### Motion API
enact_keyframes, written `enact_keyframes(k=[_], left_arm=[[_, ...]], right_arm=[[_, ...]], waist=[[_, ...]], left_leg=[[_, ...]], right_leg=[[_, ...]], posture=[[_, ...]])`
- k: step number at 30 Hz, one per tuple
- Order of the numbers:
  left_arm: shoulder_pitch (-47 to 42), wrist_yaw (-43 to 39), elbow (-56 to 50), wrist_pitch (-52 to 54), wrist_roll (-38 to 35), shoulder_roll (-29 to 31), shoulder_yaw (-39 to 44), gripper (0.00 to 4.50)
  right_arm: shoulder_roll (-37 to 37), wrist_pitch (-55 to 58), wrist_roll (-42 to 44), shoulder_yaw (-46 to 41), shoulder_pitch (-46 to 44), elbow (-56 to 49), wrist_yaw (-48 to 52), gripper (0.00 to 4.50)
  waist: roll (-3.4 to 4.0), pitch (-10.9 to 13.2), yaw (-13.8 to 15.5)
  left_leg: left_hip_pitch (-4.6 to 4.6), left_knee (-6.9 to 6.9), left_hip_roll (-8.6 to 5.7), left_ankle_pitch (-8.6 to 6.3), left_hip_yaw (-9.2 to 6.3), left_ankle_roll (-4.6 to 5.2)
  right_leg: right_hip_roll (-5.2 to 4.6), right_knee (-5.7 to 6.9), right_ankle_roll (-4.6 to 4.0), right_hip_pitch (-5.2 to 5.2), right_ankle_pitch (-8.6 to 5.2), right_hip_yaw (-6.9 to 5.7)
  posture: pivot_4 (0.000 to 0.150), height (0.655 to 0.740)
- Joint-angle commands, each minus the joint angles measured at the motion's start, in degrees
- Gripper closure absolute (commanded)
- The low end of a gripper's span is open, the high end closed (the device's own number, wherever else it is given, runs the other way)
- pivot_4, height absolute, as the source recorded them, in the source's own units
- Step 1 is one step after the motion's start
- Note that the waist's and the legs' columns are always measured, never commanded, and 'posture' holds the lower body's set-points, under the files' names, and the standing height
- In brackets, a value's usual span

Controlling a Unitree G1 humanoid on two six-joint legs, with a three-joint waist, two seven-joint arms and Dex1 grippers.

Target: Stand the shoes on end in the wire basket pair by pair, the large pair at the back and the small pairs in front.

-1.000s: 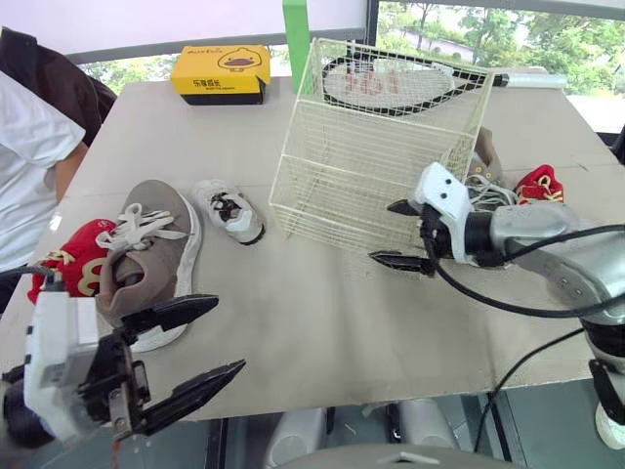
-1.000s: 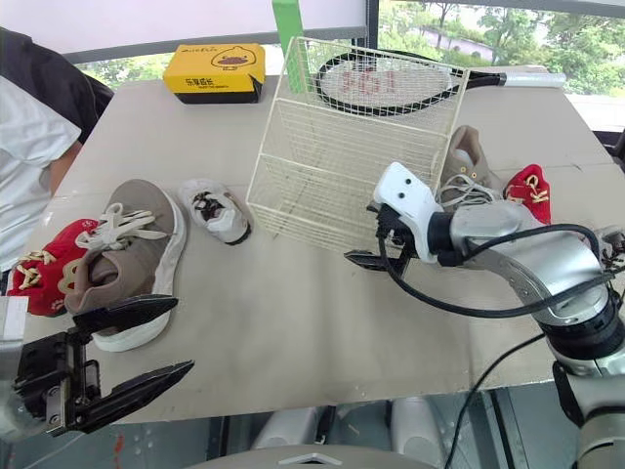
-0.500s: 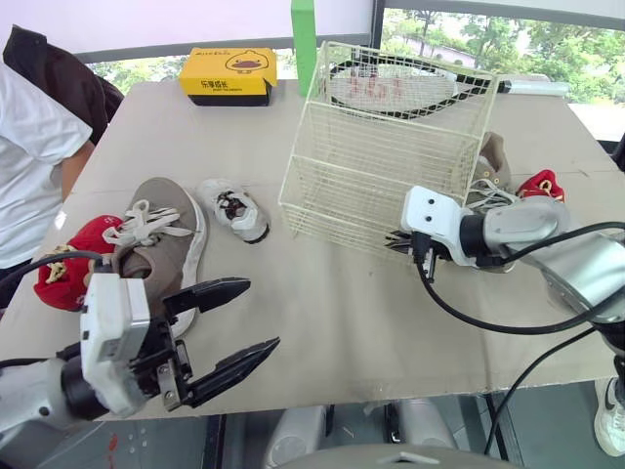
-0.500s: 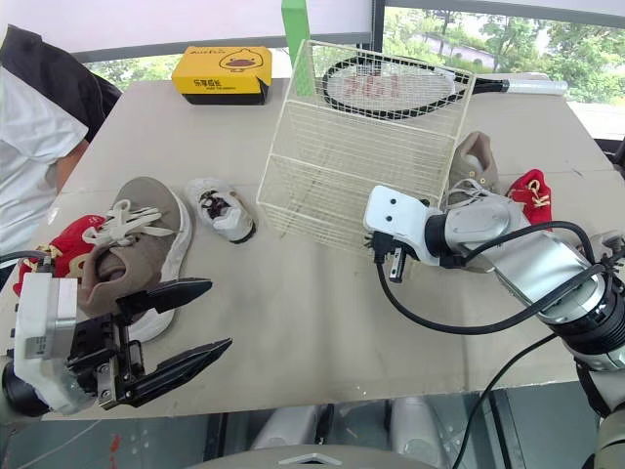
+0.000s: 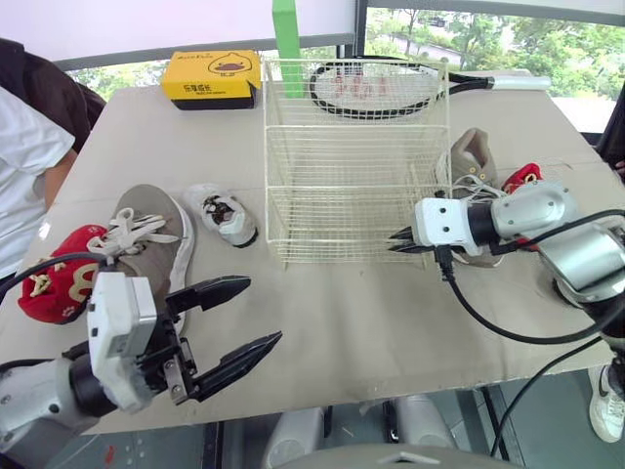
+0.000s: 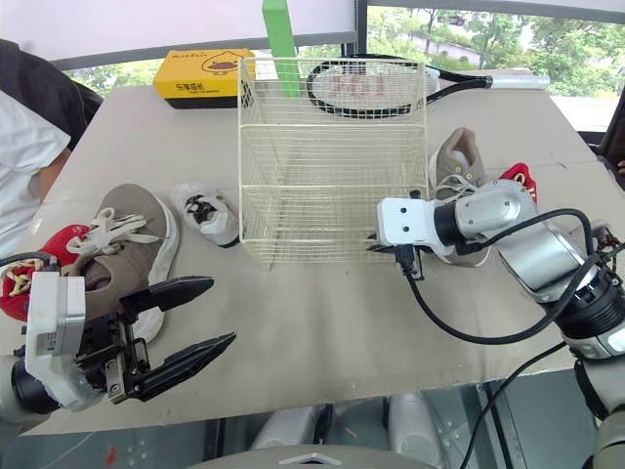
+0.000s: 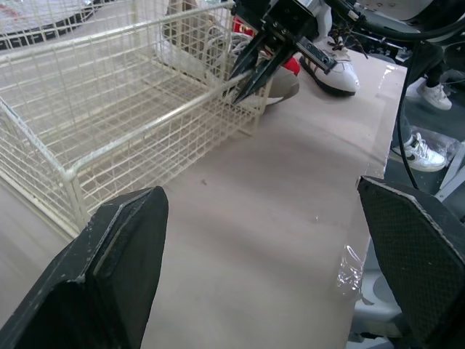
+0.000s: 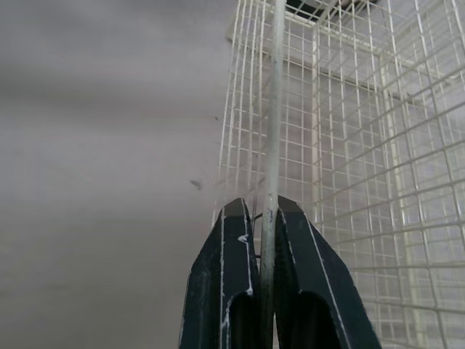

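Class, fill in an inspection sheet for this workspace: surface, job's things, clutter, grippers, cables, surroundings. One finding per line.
Surface: beige table, flat.
Job's things: cream wire basket, no shoes inside; large grey-brown laced shoe, small red shoe, small white shoe on its left; second grey-brown shoe, second red shoe on its right.
Clutter: yellow box, black racket behind the basket.
Grippers: left gripper open by the table's front edge; right gripper shut on the basket's wire.
Cables: black cable hanging from the right arm.
Surroundings: person in white sleeve at left; trees outside.
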Motion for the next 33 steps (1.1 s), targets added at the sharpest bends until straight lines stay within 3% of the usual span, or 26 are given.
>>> enact_keyframes(k=[1,5,12,18,21,25,29,31,33], left_arm=[[1.7,-0.8,-1.2,-0.6,0.6,-1.1,2.0,0.0],[4.4,-1.2,-1.8,-1.1,1.5,-2.7,3.1,0.0],[9.0,-2.7,-3.1,-2.2,1.8,-5.4,5.8,0.0],[7.6,-3.7,-1.4,-2.9,2.5,-4.5,5.7,0.0],[5.4,-3.2,-1.0,-2.4,2.8,-3.6,4.1,0.0],[4.1,-0.2,0.3,-1.6,2.0,-5.1,3.4,0.0],[4.9,7.8,2.8,-1.4,3.9,-10.7,4.9,0.0],[4.4,16.7,4.5,-2.8,6.1,-16.4,7.9,0.0],[6.0,22.2,4.8,-3.5,6.2,-20.8,11.7,0.0]], right_arm=[[2.5,-2.8,-0.5,-0.4,-1.9,2.3,2.6,4.45],[5.3,-1.5,-1.5,-0.3,-4.2,3.6,3.7,4.45],[6.8,11.1,1.6,-2.4,-0.1,-7.6,2.3,4.45],[8.7,8.3,0.8,-5.0,1.6,-5.8,0.7,4.45],[9.3,7.9,2.1,-7.0,2.1,-5.4,0.6,3.63],[10.2,9.2,6.7,-12.2,3.4,-7.8,-1.1,1.94],[13.4,11.2,15.0,-19.9,5.4,-10.8,-5.0,0.05],[15.7,13.6,26.3,-26.7,8.8,-14.8,-5.8,0.05],[15.6,14.8,31.7,-29.8,11.7,-17.3,-5.4,0.05]], waist=[[0.03,0.0,-0.4],[0.1,0.1,-1.0],[0.16,0.1,-0.5],[0.17,0.1,-0.5],[0.28,0.2,-0.5],[0.36,0.2,-0.2],[0.42,0.3,-0.1],[0.41,0.3,0.0],[0.4,0.3,0.5]], left_leg=[[0.0,0.0,0.01,0.0,0.0,0.0],[-0.01,-0.03,0.04,0.0,0.05,0.0],[-0.22,-0.12,0.05,-0.02,-0.08,-0.04],[-0.18,-0.22,0.05,-0.03,-0.03,-0.06],[-0.17,-0.21,0.05,-0.03,-0.04,-0.06],[-0.22,-0.2,0.0,-0.03,-0.04,-0.05],[-0.26,-0.22,0.0,-0.03,-0.09,-0.05],[-0.26,-0.25,0.01,-0.04,-0.16,-0.05],[-0.3,-0.26,0.02,-0.04,-0.23,-0.05]], right_leg=[[0.0,0.02,0.0,-0.01,0.0,0.01],[0.04,0.05,0.0,-0.12,0.0,0.1],[0.05,0.05,-0.01,-0.34,0.0,0.11],[0.07,0.02,-0.01,-0.37,0.0,0.12],[0.08,0.04,-0.01,-0.36,0.0,0.13],[0.03,0.0,-0.01,-0.37,0.0,0.12],[0.04,-0.05,0.0,-0.4,0.0,0.12],[0.05,-0.06,0.0,-0.39,0.0,0.11],[0.03,-0.11,0.0,-0.39,0.0,0.11]], posture=[[0.15,0.74],[0.15,0.74],[0.15,0.74],[0.15,0.74],[0.15,0.74],[0.15,0.74],[0.15,0.74],[0.15,0.74],[0.15,0.74]])
